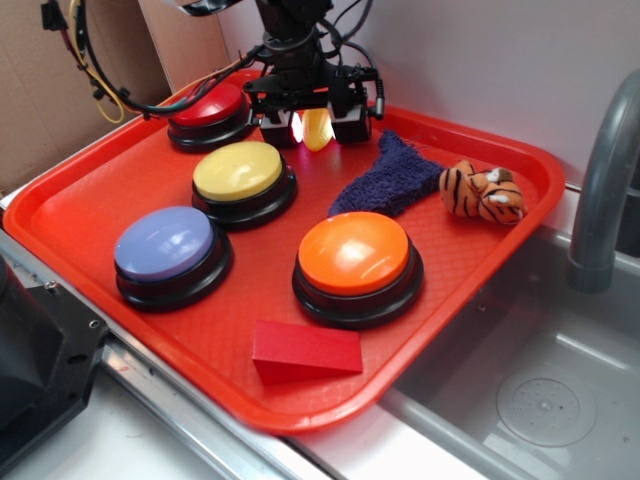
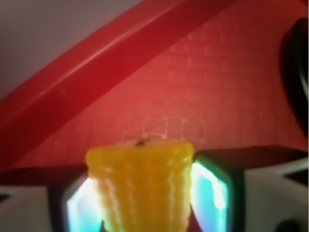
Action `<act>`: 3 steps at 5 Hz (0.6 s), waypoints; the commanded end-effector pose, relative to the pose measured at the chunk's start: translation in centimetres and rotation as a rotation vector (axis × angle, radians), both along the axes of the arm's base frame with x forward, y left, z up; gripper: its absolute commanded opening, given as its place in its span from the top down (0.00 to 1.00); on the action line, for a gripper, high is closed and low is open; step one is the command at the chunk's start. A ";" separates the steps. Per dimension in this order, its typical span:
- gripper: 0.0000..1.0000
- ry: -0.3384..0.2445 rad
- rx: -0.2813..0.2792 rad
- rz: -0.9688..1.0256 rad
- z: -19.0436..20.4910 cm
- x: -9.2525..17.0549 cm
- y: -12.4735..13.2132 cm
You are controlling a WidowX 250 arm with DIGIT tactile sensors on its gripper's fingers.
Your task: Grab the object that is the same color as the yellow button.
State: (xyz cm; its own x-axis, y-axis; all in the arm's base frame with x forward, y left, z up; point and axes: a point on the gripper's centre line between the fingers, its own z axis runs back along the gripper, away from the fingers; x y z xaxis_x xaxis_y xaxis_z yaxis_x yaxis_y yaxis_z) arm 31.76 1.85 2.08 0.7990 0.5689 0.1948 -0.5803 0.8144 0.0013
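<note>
- Nearest in the exterior view, at lower centre, a red wedge block (image 1: 305,351) lay on the red tray (image 1: 80,205).
- Just behind it stood the orange button (image 1: 357,266), and to its left the purple button (image 1: 168,255).
- Past those, centre-left, sat the yellow button (image 1: 243,182) with its pale dome on a black base.
- To the right of centre lay a dark blue cloth (image 1: 392,177), and beside it at the right a small toy tiger (image 1: 483,192).
- At the upper centre, the hand (image 1: 317,127) was closed narrowly on the toy corn (image 1: 317,128), which sat between its fingers at the far side of the tray, just right of the red button (image 1: 209,114).
- In the wrist view the corn (image 2: 141,186) filled the lower centre, pinched between two glowing pads (image 2: 208,193); its lower part was cut off by the frame edge.
- Whether the corn touched the tray floor could not be told.
- A grey faucet (image 1: 600,190) was cut off at the right edge.
</note>
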 end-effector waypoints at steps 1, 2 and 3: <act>1.00 0.074 0.021 -0.211 10.7 -2.5 1.1; 1.00 0.079 0.070 -0.309 15.4 -4.2 0.6; 1.00 0.099 0.085 -0.490 18.6 -6.1 -0.6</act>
